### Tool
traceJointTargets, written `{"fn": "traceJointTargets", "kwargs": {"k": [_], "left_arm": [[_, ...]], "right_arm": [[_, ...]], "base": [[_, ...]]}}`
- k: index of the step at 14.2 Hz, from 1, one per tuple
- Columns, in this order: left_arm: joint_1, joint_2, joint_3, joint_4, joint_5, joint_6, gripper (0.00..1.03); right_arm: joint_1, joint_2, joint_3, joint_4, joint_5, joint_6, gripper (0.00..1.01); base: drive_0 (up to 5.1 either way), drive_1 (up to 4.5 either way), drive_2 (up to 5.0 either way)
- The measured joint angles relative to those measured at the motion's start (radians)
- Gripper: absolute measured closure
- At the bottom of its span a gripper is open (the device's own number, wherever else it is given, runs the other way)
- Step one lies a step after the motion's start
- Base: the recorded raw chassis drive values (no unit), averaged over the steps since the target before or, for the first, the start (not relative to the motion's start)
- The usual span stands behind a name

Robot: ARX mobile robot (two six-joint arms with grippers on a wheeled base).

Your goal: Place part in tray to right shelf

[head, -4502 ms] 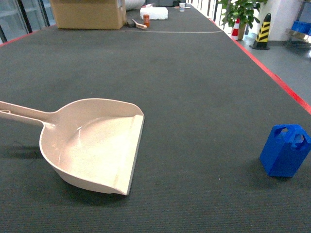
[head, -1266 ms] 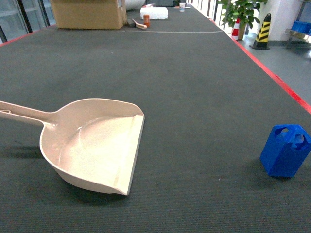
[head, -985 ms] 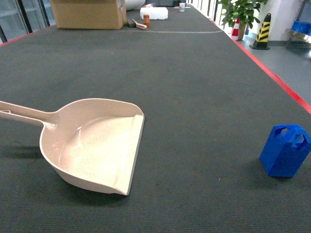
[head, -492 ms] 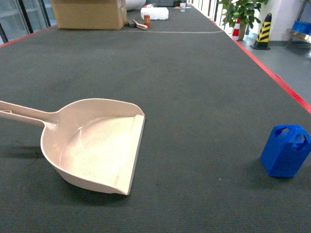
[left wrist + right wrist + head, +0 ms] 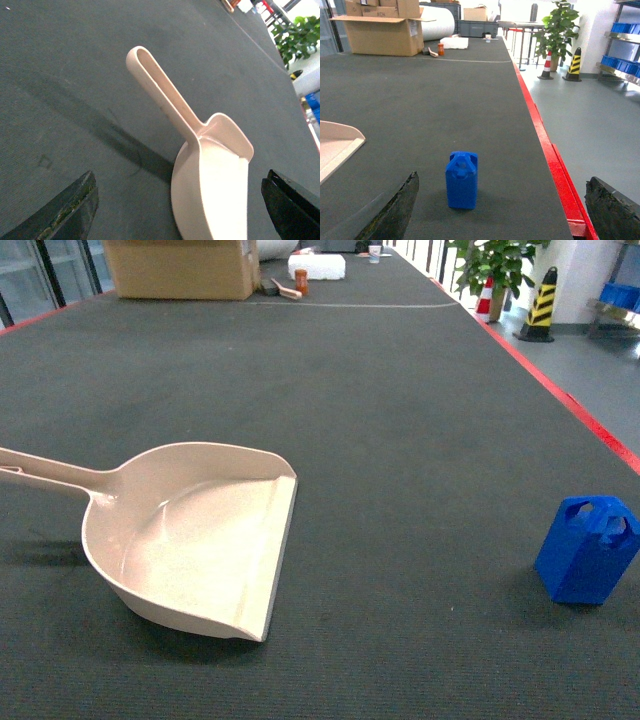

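On the left of the dark mat (image 5: 400, 390) a beige tray (image 5: 190, 540) is seen lying flat, its long handle running off to the left and its flat lip turned to the right; nothing is held in it. In the left wrist view the tray's handle (image 5: 165, 95) is seen ahead of the left gripper (image 5: 180, 220), whose dark fingers (image 5: 65, 210) are spread wide with nothing between them. Well apart from the tray, at the near right of the mat, the blue part (image 5: 587, 550) is found standing upright, close to the red edge strip (image 5: 555, 165). It is framed by the right gripper (image 5: 502, 220), whose fingers (image 5: 615, 210) are parted and released on either side, short of the part. At the far right, blue crates on a steel shelf (image 5: 622, 67) can be made out. Nothing is judged to be done yet: the part is to be grasped, set in the tray, and the tray carried to the shelf.
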Motion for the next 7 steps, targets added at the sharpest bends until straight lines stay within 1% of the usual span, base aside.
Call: {"fn": "traceJointTargets", "kwargs": {"k": [1,2,3,4,6,7], "left_arm": [[0.025,0.143,0.048,0.123,0.035,-0.047,0.05],[0.062,0.289,0.103,0.234,0.094,-0.106,0.05],[0.079,0.412,0.164,0.272,0.109,-0.147,0.05],[0.086,0.499,0.218,0.274,0.122,-0.173,0.05],[0.089,0.603,0.315,0.278,0.146,-0.219,0.05],[0.087,0.636,0.372,0.263,0.148,-0.233,0.05]], "right_arm": [[0.0,0.0,0.0,0.0,0.0,0.0,0.03],[0.0,0.0,0.0,0.0,0.0,0.0,0.03],[0.0,0.0,0.0,0.0,0.0,0.0,0.03],[0.0,0.0,0.0,0.0,0.0,0.0,0.03],[0.0,0.0,0.0,0.0,0.0,0.0,0.03],[0.0,0.0,0.0,0.0,0.0,0.0,0.03]], "base": [[0.0,0.0,0.0],[0.0,0.0,0.0],[0.0,0.0,0.0],[0.0,0.0,0.0],[0.0,0.0,0.0],[0.0,0.0,0.0]]}}
